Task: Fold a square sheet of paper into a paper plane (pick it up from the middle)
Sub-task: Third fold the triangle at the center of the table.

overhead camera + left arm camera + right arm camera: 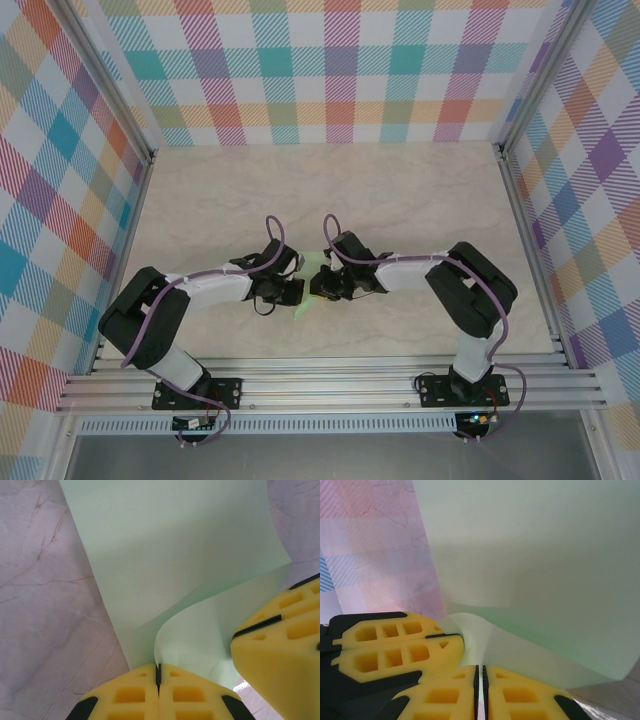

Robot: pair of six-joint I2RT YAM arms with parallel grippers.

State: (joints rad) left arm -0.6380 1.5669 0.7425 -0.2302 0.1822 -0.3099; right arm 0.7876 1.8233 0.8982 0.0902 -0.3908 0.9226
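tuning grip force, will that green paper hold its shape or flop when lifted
Probably floppy: the green paper bows softly by the left gripper. Likely light, since edge pinches hold it. The pinch of the right gripper may crease it.

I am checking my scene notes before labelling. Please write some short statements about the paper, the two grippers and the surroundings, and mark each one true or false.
1. The left gripper is shut on the square sheet of paper. True.
2. The right gripper is open and far from the paper. False: it is shut on the paper too, close beside the left gripper.
3. The paper lies fully flat. False: it curves near the grippers.
4. The paper is pale green. True.
5. The walls are plain white. False: they have a coloured check pattern.
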